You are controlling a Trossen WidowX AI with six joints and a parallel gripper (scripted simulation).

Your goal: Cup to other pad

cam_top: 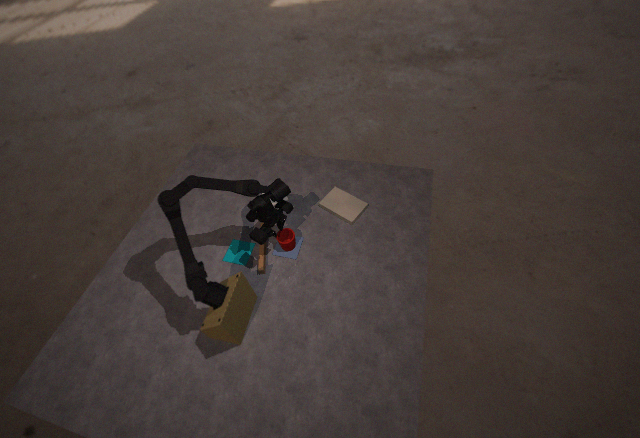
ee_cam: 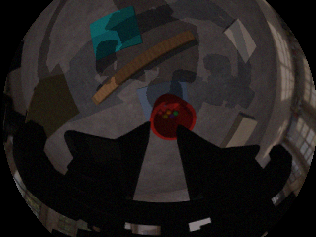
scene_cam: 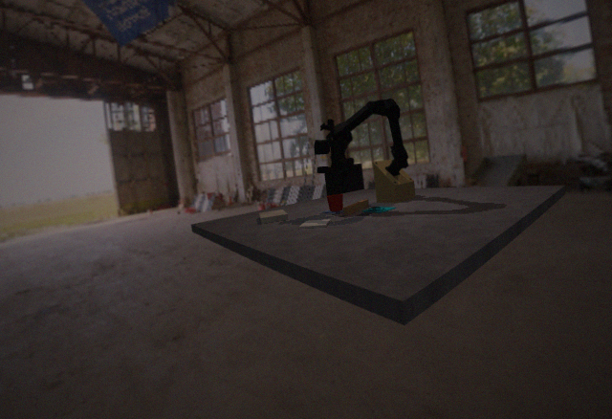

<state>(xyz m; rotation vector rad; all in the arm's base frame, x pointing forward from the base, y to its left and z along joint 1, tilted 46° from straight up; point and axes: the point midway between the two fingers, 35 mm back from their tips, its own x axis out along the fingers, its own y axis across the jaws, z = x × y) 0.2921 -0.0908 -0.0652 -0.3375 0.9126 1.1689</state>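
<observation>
The red cup [cam_top: 285, 238] [scene_cam: 335, 203] [ee_cam: 176, 118] stands upright on the blue pad [cam_top: 291, 254] with marbles inside; the wrist view shows them as small dots. My gripper [cam_top: 269, 234] [ee_cam: 163, 126] hangs just above the cup's near rim. Its fingers are partly apart and, as far as I can see, do not clasp the cup, which looks wider than the gap between them. The other pad [scene_cam: 316, 223] [ee_cam: 239, 39] is small and teal. It lies across the wooden bar from the cup, and it shows in the top view.
A wooden bar [cam_top: 261, 260] [ee_cam: 141, 66] and the teal pad [cam_top: 238, 252] [ee_cam: 115, 30] lie close to the cup on the base side. A tan slab [cam_top: 343, 203] [scene_cam: 273, 215] lies farther out. The arm's tan base box [cam_top: 232, 309] stands in front.
</observation>
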